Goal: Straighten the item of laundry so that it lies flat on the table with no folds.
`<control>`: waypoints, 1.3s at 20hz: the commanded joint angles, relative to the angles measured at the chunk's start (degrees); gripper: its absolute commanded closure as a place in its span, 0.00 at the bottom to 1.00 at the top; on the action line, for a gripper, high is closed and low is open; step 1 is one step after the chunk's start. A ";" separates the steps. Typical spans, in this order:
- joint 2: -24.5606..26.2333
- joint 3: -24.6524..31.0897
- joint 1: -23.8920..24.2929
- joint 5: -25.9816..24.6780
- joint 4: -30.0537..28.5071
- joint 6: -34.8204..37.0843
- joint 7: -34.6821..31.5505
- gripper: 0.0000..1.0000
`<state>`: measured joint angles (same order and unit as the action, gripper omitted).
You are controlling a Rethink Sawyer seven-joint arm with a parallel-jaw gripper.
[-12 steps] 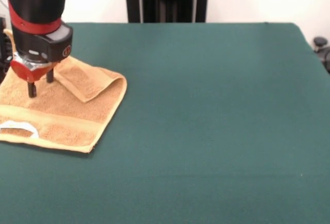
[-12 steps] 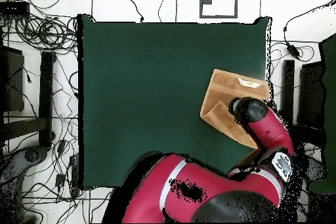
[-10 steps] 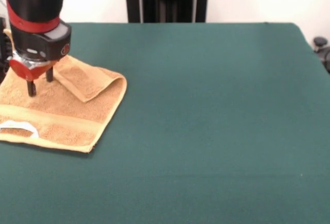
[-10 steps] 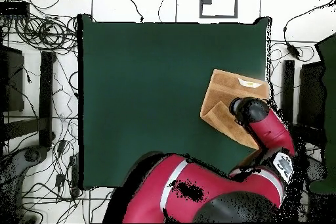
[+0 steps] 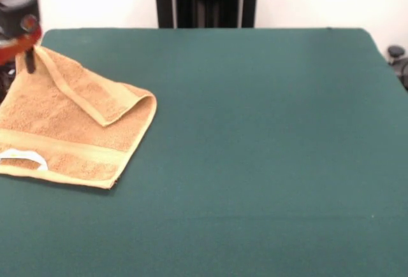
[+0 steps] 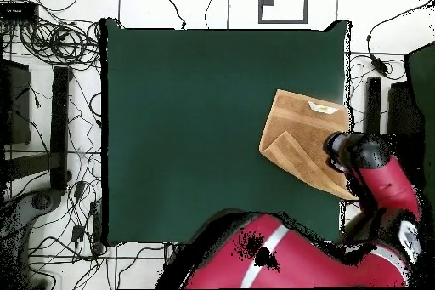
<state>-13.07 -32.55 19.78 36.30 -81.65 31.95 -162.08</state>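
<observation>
Up at the table's edge, we see the robot's pincer [image 5: 28,60] hanging just above a raised corner of the orange-tan towel [image 5: 70,130]. One dark fingertip [image 5: 30,62] shows against the cloth there; we cannot tell whether the pincer is open, closed, or gripping that corner. From the pincer, the towel spreads away across the dark green table [image 5: 255,149], staying close to one side edge. Next to the pincer, one part of the towel is folded over onto itself, forming a raised flap with a rounded crease. At the towel's end farthest from the pincer, a woven band runs across, with a small white loop tag [image 5: 24,157] beside it. Seen from overhead, the red arm [image 6: 386,184] reaches the towel's [image 6: 297,138] edge.
</observation>
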 commanded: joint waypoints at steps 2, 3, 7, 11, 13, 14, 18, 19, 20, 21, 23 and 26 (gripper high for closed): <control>-5.56 8.92 1.09 -0.55 -10.64 -0.02 -2.15 0.00; -6.29 10.02 1.64 -0.19 -11.72 -1.00 -1.79 0.00; -8.91 13.68 4.16 0.30 -16.08 -5.36 -0.13 0.00; -10.96 13.97 5.50 -1.56 -18.80 -6.22 0.76 0.00; -11.98 14.88 6.48 -2.09 -20.69 -8.04 1.30 0.00; -12.43 15.30 6.98 -2.53 -21.50 -8.88 1.57 0.00; -14.05 16.42 8.60 -4.22 -24.25 -10.96 1.66 0.00; -14.51 17.12 9.31 -4.59 -25.14 -11.86 1.94 0.00; -14.79 17.57 9.82 -4.93 -25.94 -12.85 2.05 0.00; -15.04 18.04 10.42 -5.44 -26.71 -13.74 2.26 0.00; -15.50 19.07 11.72 -6.60 -28.31 -15.76 2.37 0.00; -15.33 19.72 13.07 -8.93 -30.03 -18.57 1.63 0.00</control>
<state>-28.92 -23.47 32.59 31.37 -101.32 18.45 -162.08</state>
